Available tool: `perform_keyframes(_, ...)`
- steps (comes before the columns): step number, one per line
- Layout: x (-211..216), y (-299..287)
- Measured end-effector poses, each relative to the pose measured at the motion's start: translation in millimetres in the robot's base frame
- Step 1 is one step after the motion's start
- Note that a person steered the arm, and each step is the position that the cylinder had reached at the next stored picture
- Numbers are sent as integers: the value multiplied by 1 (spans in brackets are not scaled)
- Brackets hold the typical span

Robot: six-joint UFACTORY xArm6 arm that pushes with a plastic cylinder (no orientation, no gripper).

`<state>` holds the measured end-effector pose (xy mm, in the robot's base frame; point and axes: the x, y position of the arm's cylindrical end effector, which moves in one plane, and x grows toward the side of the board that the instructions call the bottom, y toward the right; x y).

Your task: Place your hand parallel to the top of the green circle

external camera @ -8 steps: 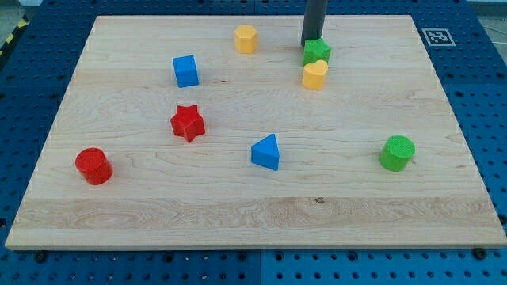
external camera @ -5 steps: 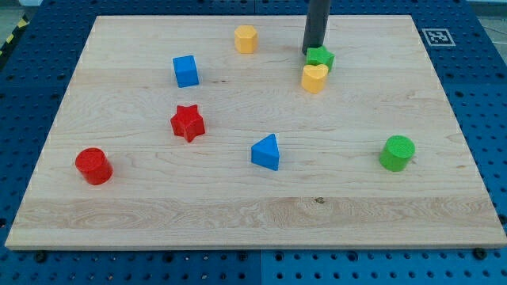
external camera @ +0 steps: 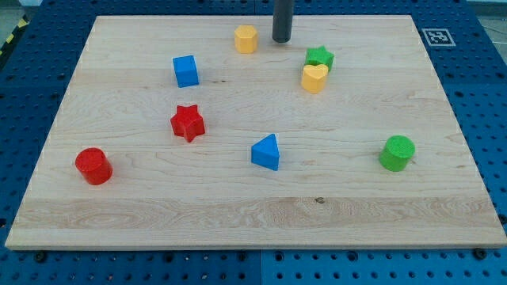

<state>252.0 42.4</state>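
Green cylinder (external camera: 396, 153), the task's "green circle", stood near the view's right edge of the worktop (external camera: 238, 214), well apart from every other block and unchanged in position across the sequence.

1. Change observed. My tip (external camera: 281, 40) had moved toward the view's left within half a second: from contact at the far side of the green star (external camera: 318, 56) to open board between that star and the yellow hexagonal block (external camera: 246, 38). It touched no block. The green star had been nudged nearer, and rested against the yellow heart (external camera: 314, 77).

2. Meaning for the task. The tip had travelled away from the cylinder, not toward it. Judged from the layout, the step remained undone; a long traverse toward the view's right and bottom, stopping just beyond the cylinder's far side, was still required.

3. Hand state. No hand was fitted; the arm ended in a plain dark rod that held nothing.

4. Materials and shapes, near to far. The worktop was pale planked wood with visible grain. All blocks appeared to be matte moulded plastic:
- red cylinder (external camera: 93, 165): flat circular top;
- blue triangular block (external camera: 266, 151): sharp apex;
- red star (external camera: 188, 123);
- blue cube (external camera: 185, 70).
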Motion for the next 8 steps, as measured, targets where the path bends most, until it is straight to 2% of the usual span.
perform_keyframes(1, -14, 7)
perform_keyframes(5, 21, 126)
perform_keyframes(8, 80, 200)
